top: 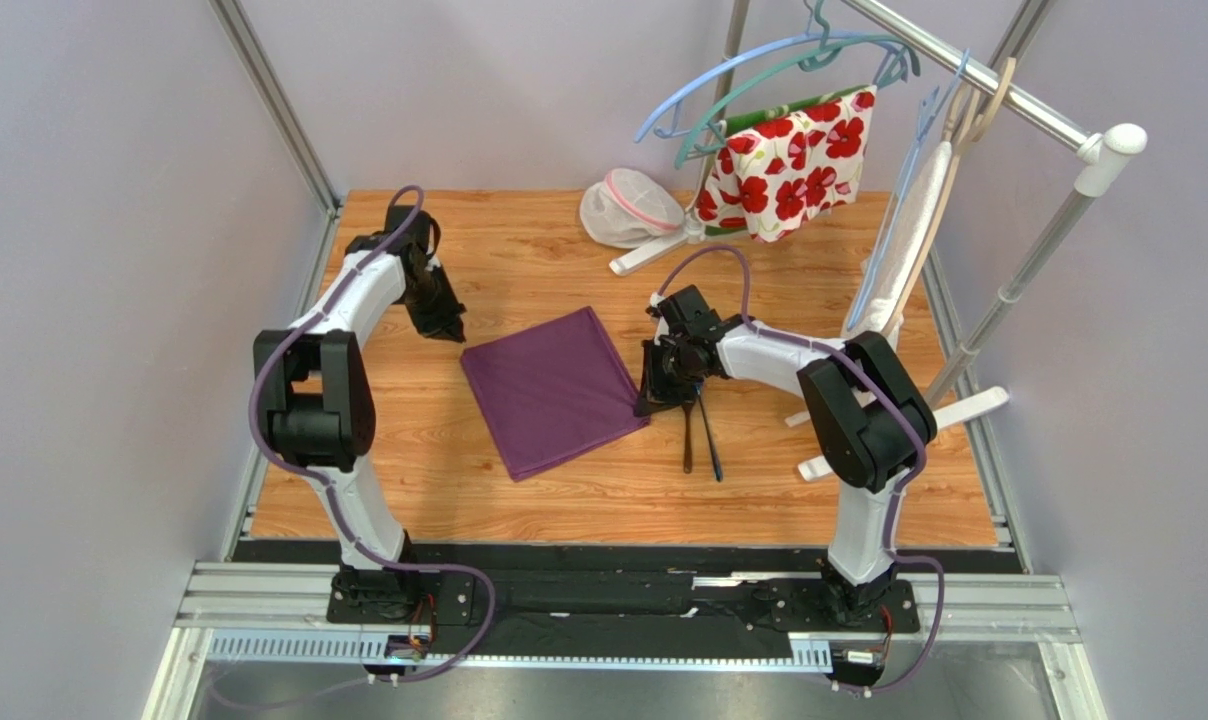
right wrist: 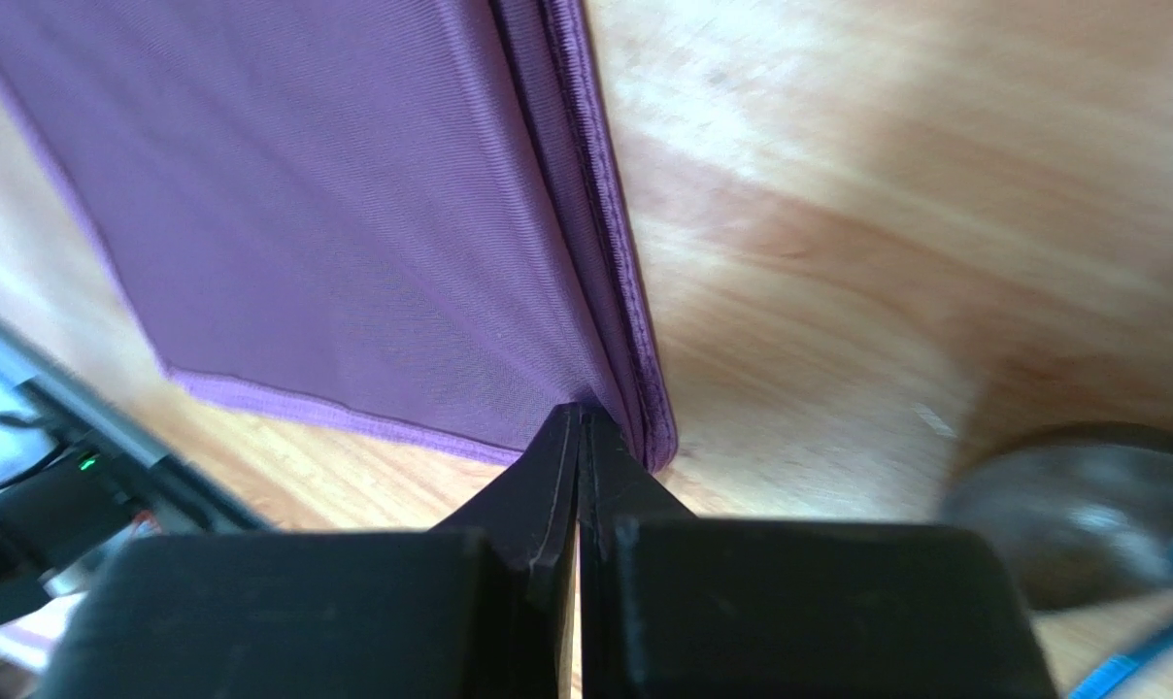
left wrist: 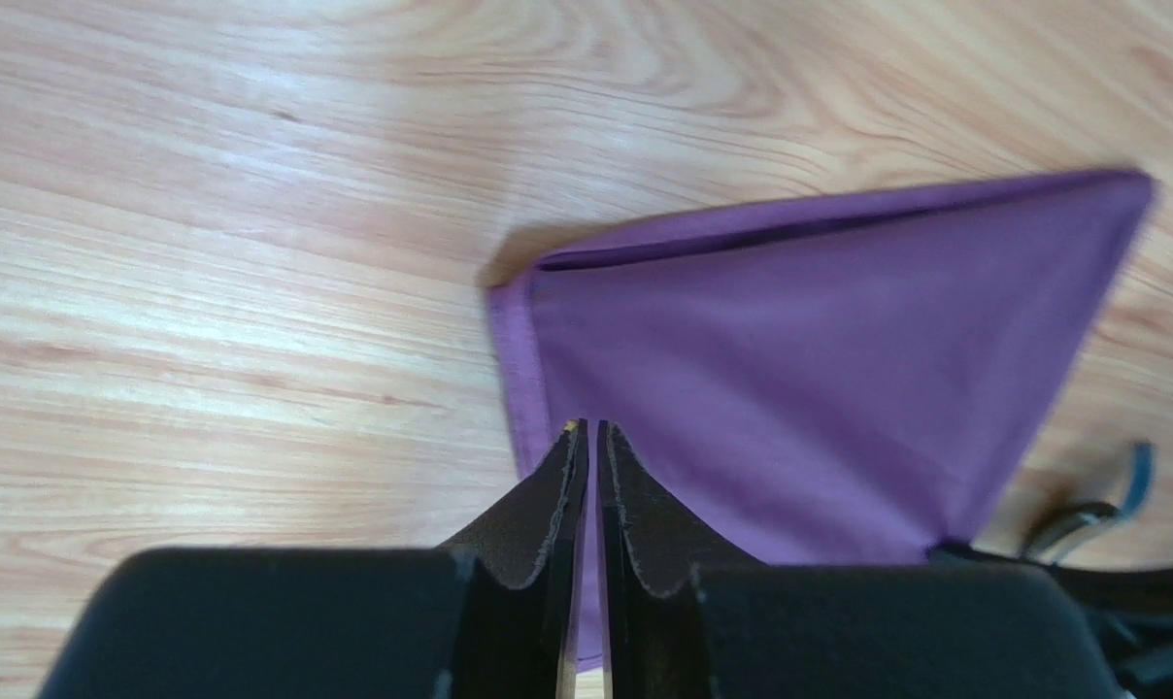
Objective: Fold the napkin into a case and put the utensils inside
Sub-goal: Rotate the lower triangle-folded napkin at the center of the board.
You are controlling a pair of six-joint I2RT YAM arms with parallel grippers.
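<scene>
- Plain dark purple square cloth napkin (top: 550,393): lies flat near the middle of the wood-grain table (top: 415,495), turned so that one corner points at the right edge.
- Napkin is doubled. Both wrist views show stacked hems along one side; the top view shows only a flat square.
- Two slim dark metal utensils (top: 697,435): side by side on bare wood, just beyond the napkin's right corner and toward the near edge, outside the cloth.
- White mesh pouch with pink trim (top: 622,210): at the far edge, right of centre. Contents cannot be told.
- White cloth with red flowers (top: 791,168): hangs above the far edge, beside the pouch.
- Left gripper (left wrist: 594,433): near the napkin's far left corner. Fingers stand a narrow slit apart, purple showing through the gap, nothing between them.
- Right gripper (right wrist: 579,420): at the napkin's right corner, fingers pressed together, tips at the layered hem. Whether any cloth is pinched cannot be told.
- Right wrist view alone shows a blurred round grey metal shape (right wrist: 1081,510) on the wood; too blurred to identify.
</scene>
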